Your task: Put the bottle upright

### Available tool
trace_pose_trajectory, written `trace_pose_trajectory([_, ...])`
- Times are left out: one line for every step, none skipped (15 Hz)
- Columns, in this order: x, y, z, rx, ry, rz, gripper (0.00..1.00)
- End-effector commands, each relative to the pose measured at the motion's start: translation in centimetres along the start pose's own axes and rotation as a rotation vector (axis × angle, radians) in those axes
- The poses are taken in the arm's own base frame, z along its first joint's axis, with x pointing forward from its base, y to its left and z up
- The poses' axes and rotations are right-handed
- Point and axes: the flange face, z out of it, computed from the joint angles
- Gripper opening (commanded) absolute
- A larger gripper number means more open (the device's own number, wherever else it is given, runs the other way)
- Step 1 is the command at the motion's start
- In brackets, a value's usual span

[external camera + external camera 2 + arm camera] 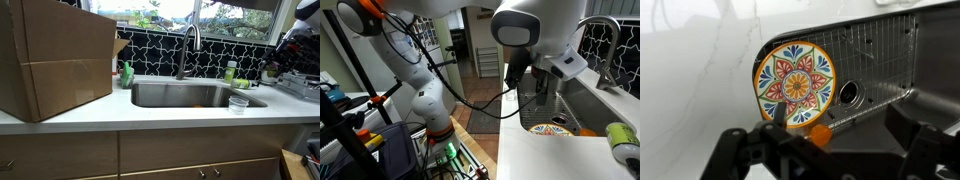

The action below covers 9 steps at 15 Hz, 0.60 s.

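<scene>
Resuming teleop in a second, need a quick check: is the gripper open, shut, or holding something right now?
Gripper: open, holding nothing.

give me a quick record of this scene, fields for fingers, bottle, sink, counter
fingers: open, empty, over the sink
bottle: on its side on the counter, not gripped
sink: holds a patterned plate and a small orange thing
counter: cardboard box, clear cup
task: bottle not yet upright
</scene>
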Motion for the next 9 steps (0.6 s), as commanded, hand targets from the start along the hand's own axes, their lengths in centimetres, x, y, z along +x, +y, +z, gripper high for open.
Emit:
trace_pose_trajectory([2.1,2.8,-0.9,0.031,0.09,0.175,1.0])
trace_pose_trajectory([2.6,3.9,-1.4,0.036,0.133,0.211,1.0])
trace_pose_trajectory([2.9,5.0,-1.7,0.039,0.176,0.248,1.0])
trace_pose_trajectory([3.2,6.3,-2.2,0.04,0.221,0.285,1.0])
trace_pose_trajectory([3.5,7.4,-2.6,0.039,0.263,0.322,1.0])
trace_pose_trajectory([3.8,8.4,-2.9,0.038,0.305,0.36,1.0])
trace_pose_trajectory([3.2,6.7,-2.7,0.024,0.252,0.282,1.0])
trace_pose_trajectory([3.3,7.3,-2.9,0.022,0.263,0.293,1.0])
trace_pose_trajectory([3.3,7.2,-2.9,0.022,0.263,0.292,1.0])
